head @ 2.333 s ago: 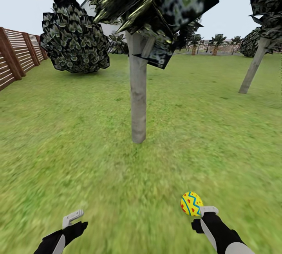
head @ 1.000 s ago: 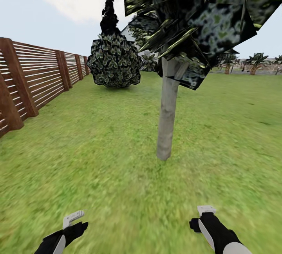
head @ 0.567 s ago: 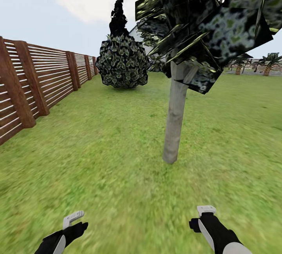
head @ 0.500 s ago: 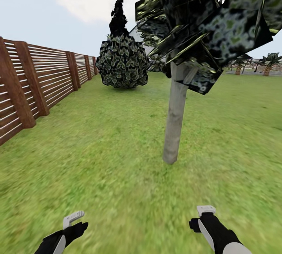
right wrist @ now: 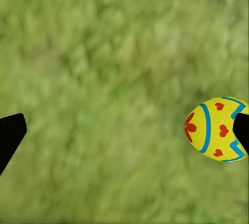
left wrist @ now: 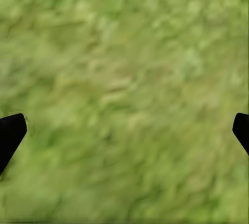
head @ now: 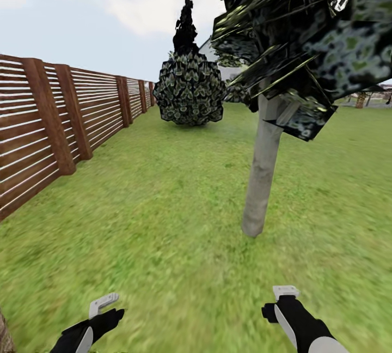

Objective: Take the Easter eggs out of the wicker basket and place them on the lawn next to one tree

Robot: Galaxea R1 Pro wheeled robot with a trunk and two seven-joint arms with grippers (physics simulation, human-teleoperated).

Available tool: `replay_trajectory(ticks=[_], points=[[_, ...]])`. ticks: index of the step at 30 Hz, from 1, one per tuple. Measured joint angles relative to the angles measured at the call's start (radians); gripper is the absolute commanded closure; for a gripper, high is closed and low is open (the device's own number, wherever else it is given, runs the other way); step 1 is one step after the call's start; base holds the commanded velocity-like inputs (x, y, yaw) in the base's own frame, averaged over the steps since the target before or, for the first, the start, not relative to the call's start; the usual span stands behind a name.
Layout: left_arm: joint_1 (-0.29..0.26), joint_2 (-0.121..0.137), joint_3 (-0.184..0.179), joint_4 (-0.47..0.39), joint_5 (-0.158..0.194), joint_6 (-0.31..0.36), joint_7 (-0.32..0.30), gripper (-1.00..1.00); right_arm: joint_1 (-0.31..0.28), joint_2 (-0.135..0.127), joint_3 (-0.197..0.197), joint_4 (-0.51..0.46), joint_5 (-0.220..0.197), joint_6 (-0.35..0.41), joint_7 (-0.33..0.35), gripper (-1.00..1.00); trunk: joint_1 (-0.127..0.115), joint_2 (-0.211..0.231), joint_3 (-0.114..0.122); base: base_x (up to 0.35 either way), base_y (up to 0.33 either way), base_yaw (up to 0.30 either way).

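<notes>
We see the tree point(head: 263, 176) standing just ahead and a little right of centre in the head view: a slim, straight grey trunk rising from the lawn point(head: 163, 217), topped by a ragged crown of dark, blocky leaves. The grass is short, green and slightly mottled, and it runs back to a brown slatted fence point(head: 60, 124) along the left side. Farther off, a rounded dark bush point(head: 189, 94) sits on the grass with a near-black conifer point(head: 186, 20) rising behind it, and a bit of white house point(head: 218, 59) shows between the bush and the tree's crown.

Low in the head view, both arms reach forward over the grass. The left gripper point(head: 103, 304) hangs over bare lawn; in the left wrist view its two dark fingertips point(left wrist: 10, 133) stand far apart at opposite edges, with nothing but blurred grass between them.

The right gripper point(head: 286, 292) is likewise spread wide, its fingertips point(right wrist: 11, 130) at opposite edges of the right wrist view. One egg point(right wrist: 213, 129) lies on the grass near one fingertip (we cannot tell whether they touch). It is bright yellow, with blue curved and zigzag stripes and small red marks, some heart-shaped.
</notes>
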Motion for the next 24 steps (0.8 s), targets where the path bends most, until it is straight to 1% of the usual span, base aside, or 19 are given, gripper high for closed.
replay_trajectory(ticks=[19,24], points=[[0.0,0.0,0.001,0.0,0.0,0.0,0.0,-1.0,0.0,0.0,0.0,0.0,0.0,0.0,0.0,-1.0,-0.073,0.133,0.074,0.0,0.0,0.26],[0.0,0.0,0.0,0.017,0.0,-0.001,0.0,-1.0,0.0,0.0,0.0,0.0,0.0,0.0,0.0,-1.0,-0.092,0.168,0.093,0.0,0.0,0.243]])
